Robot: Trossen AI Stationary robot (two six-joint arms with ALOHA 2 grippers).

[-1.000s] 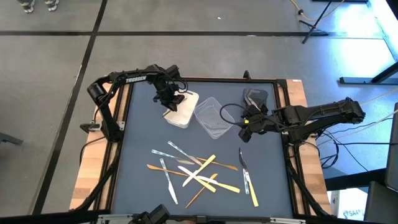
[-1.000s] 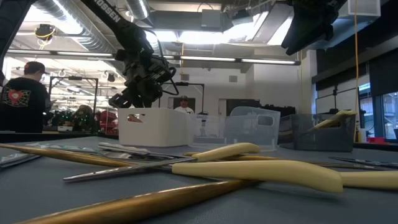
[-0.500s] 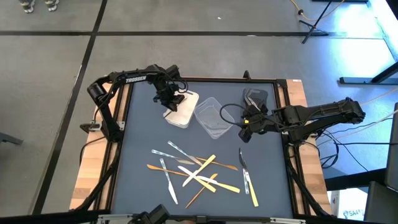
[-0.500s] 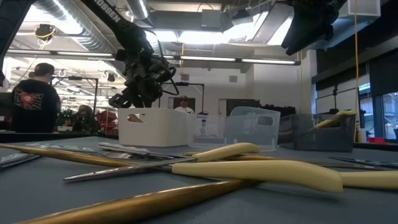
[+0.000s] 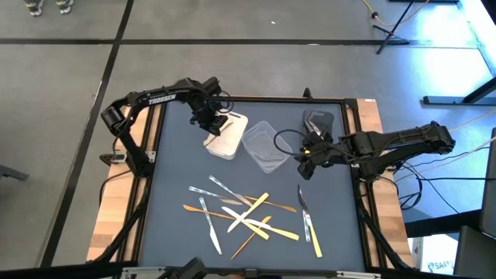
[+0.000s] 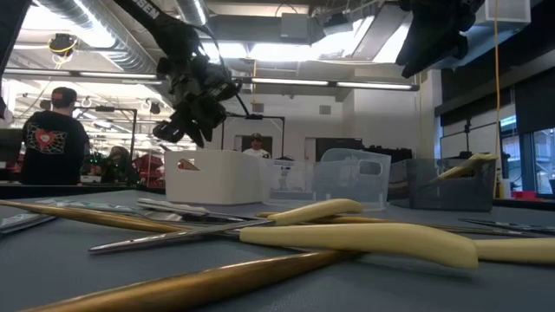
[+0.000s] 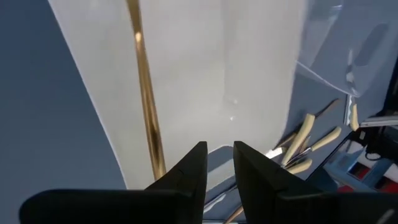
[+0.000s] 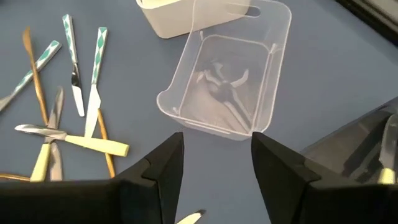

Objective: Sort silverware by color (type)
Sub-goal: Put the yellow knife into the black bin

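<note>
The silverware [image 5: 244, 213] lies in a loose heap on the dark mat near the table's front: gold, pale yellow and green-and-white patterned pieces. One gold piece [image 7: 146, 93] lies along the floor of the white tub [image 5: 225, 138]. My left gripper [image 7: 219, 158] hangs above that tub, its fingers a narrow gap apart with nothing between them. My right gripper [image 8: 217, 155] stands partly open above the mat beside the clear tub [image 8: 224, 81], which holds clear pieces. A yellow piece [image 6: 464, 165] sticks up out of the dark grey tub [image 6: 442, 186].
The three tubs stand in a row along the far side of the mat: white, clear [image 5: 263, 146], dark grey [image 5: 318, 122]. A knife and a yellow-handled piece [image 5: 308, 221] lie apart at the right of the heap. A person [image 6: 56, 139] stands in the room behind.
My left gripper has risen straight up from the white tub's rim and now hangs higher above it, its finger gap unchanged. The gold piece stays in the tub. The person in the background has walked a little.
</note>
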